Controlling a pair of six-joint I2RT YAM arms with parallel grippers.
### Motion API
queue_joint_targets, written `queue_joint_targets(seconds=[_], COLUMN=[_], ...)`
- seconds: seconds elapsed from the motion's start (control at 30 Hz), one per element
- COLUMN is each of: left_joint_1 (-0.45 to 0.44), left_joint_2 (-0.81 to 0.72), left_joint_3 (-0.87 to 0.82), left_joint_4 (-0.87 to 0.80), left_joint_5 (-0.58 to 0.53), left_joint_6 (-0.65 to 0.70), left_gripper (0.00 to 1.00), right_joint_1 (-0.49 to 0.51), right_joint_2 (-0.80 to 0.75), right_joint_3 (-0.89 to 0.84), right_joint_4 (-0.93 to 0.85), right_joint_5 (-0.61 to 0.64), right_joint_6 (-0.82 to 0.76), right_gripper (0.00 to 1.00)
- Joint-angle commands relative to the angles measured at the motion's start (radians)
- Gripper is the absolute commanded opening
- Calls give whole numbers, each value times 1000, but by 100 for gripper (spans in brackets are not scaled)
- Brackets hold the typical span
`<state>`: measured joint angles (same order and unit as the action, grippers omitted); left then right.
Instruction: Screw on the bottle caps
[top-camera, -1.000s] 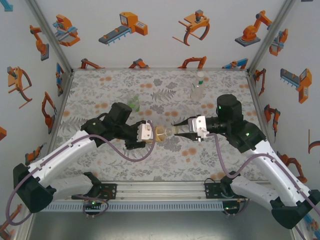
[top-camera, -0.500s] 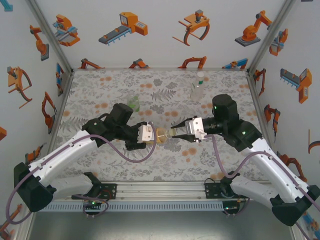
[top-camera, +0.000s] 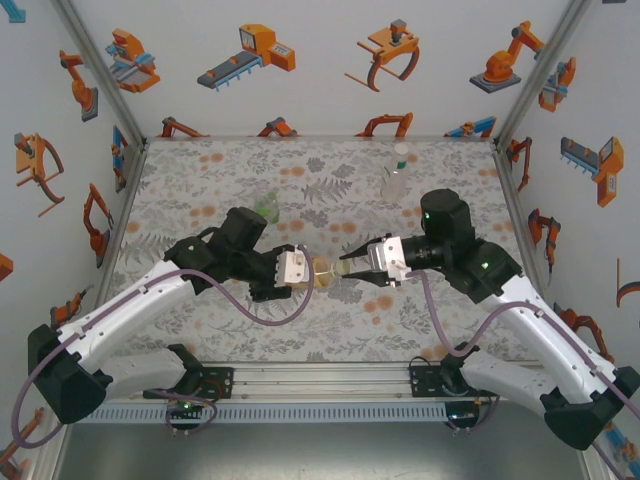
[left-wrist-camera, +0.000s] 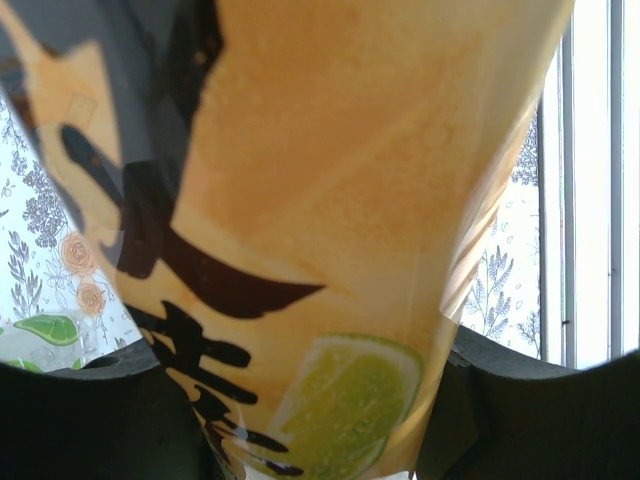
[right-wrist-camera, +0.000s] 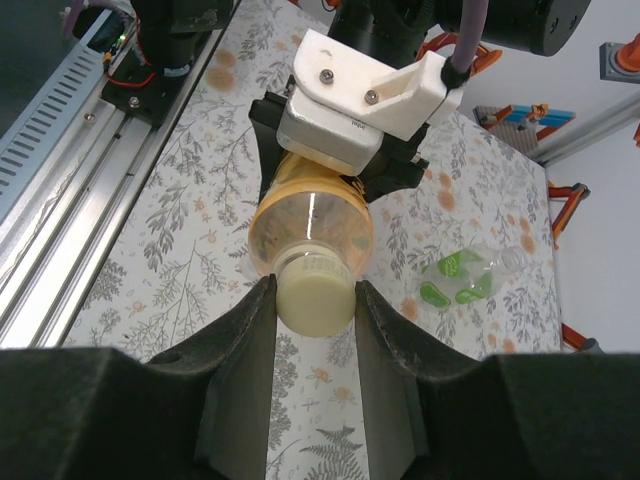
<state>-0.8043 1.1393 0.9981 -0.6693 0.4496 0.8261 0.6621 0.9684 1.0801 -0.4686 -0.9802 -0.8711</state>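
Status: left pincer (top-camera: 303, 268) was clenched on the amber bottle (right-wrist-camera: 312, 225), holding it sideways above the middle of the desk (top-camera: 200, 180), neck pointing at the right arm. Right pincer (top-camera: 347, 265) was clamped on the pale cap (right-wrist-camera: 314, 298), 1 finger on each side, cap sitting on the neck. My read: mid-screw on bottle 1 of 3. Couldn't tell how far the thread had run.

Risks from there:
- Cross-thread. Cap and neck looked roughly in line in the right wrist view, but any tilt between the 2 arms would jam the cap crooked.
- Bottle spinning in the left grip. Label looked glossy; if the thread bit hard, torque could turn the bottle instead of the cap.
- Cap slipping. Fingers gripped it only at the rim, so they could skid round it and add no turn.
- Drop. A loose grip on either side would send the bottle down onto the desk.

Around: green bottle (right-wrist-camera: 462, 279) stood upright on the desk just beyond the left arm, near but not touching. Slim bottle (top-camera: 396, 182) stood upright at the far right, well apart. It carried a cap. Nothing stood between the pincers and the job. For a later pick, the left arm itself sat in front of the green bottle.
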Motion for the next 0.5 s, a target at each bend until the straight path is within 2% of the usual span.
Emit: queue_joint_targets(seconds=[0.0,0.47], left_joint_1=[-6,-7], left_joint_2=[-7,-9], left_joint_3=[9,11], left_joint_4=[1,1], left_joint_5=[21,17], left_joint_6=[19,22], left_gripper=[3,3], right_joint_1=[11,20], right_joint_2=[7,1], right_joint_3=[-6,-14], right_joint_4=[-48,-63], right_joint_5=[-17,8], right_joint_6=[-51,-62], right_gripper=[11,9])
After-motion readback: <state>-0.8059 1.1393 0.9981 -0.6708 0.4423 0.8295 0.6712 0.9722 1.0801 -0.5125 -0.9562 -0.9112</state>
